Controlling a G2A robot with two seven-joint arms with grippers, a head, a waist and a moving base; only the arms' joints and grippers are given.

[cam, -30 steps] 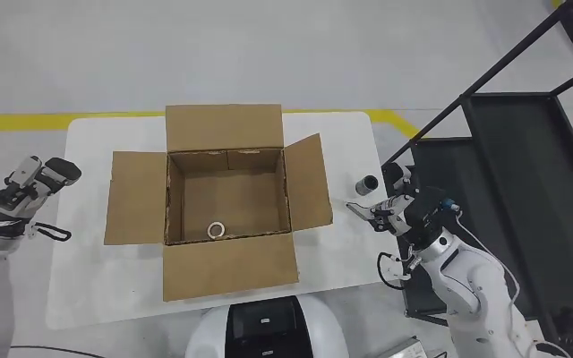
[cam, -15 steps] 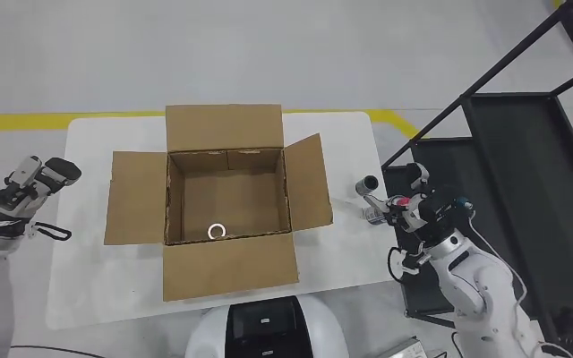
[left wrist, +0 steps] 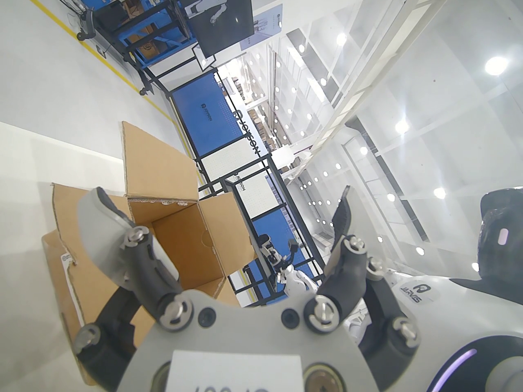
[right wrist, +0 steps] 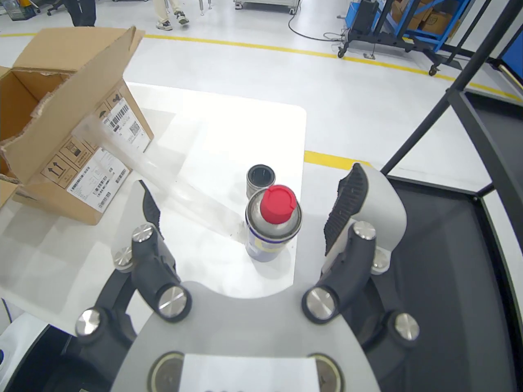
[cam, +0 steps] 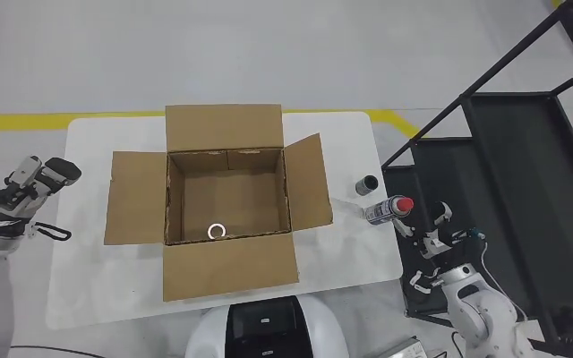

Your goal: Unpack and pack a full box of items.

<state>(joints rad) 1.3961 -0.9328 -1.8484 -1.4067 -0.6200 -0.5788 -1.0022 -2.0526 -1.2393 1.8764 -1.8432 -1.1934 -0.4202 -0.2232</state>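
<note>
While the left gripper [left wrist: 222, 195] and right gripper [right wrist: 250, 183] hang with fingers apart, a cylindrical metal spray can [cam: 388, 208] with a red cap sits near the white worktop's [cam: 349, 259] right edge. It is just beside a short dark cylinder [cam: 365, 185] and right of the open corrugated cardboard box [cam: 226, 128], which holds a small pale ring [cam: 216, 231].

The right pincer [right wrist: 249, 183] is spread wide, and both fingers are clear of the spray can [right wrist: 273, 222] seen between them. The can has a red cap and stands upright near the corner of the white worktop [right wrist: 212, 132]. Just behind it stands a small metal cylinder [right wrist: 260, 177] (touching or not, I cannot tell). The open cardboard box [right wrist: 61, 124] sits well apart, with labels on its side.
</note>
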